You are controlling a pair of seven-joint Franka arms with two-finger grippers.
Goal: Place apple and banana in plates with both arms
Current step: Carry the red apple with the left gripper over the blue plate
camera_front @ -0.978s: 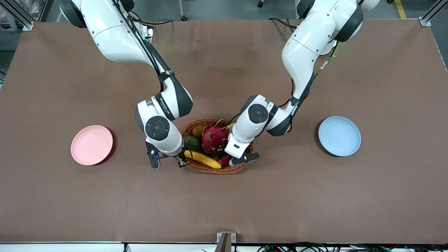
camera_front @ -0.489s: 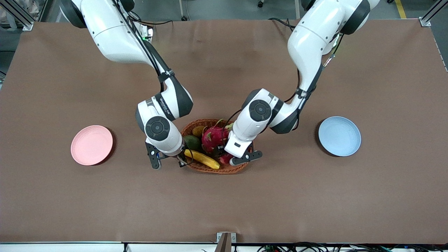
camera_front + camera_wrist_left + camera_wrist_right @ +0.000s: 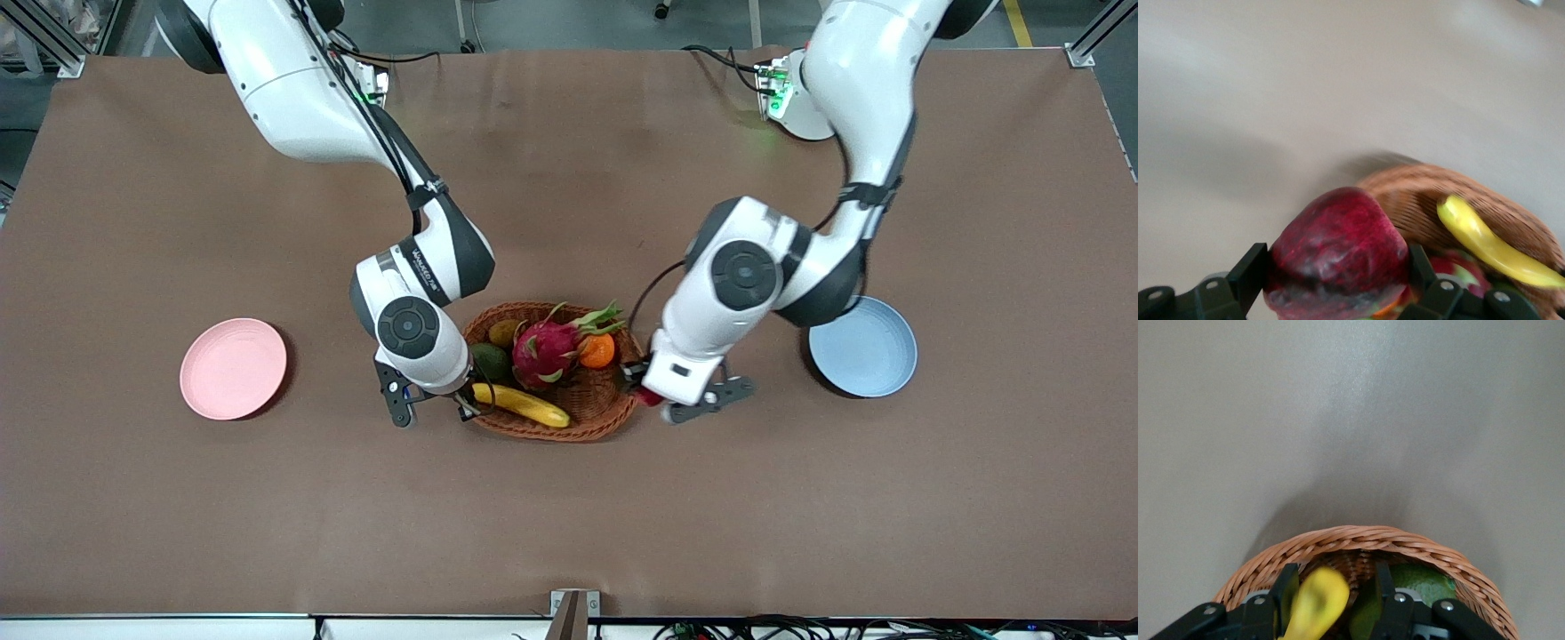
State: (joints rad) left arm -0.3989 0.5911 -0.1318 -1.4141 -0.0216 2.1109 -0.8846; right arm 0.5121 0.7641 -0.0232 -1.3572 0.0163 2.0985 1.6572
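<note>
My left gripper (image 3: 652, 396) is shut on the dark red apple (image 3: 646, 397), which hangs just outside the wicker basket (image 3: 587, 428) on the side toward the blue plate (image 3: 871, 360). In the left wrist view the apple (image 3: 1338, 250) fills the gap between the fingers (image 3: 1253, 267). The banana (image 3: 523, 406) lies in the basket along the rim nearest the front camera. My right gripper (image 3: 458, 406) is open around the banana's end (image 3: 1315, 600); one finger (image 3: 1283, 597) is against it, the other stands apart. The pink plate (image 3: 233, 368) sits toward the right arm's end.
A pink dragon fruit (image 3: 547, 347), an orange (image 3: 597, 351), a green fruit (image 3: 489, 361) and a small brownish fruit (image 3: 502, 332) remain in the basket. The left arm's elbow hangs over the blue plate's edge. Brown tabletop stretches all round.
The left gripper has carried the apple out of the basket toward the blue plate, uncovering the orange. The right gripper has stayed at the banana's end; the banana shifted slightly.
</note>
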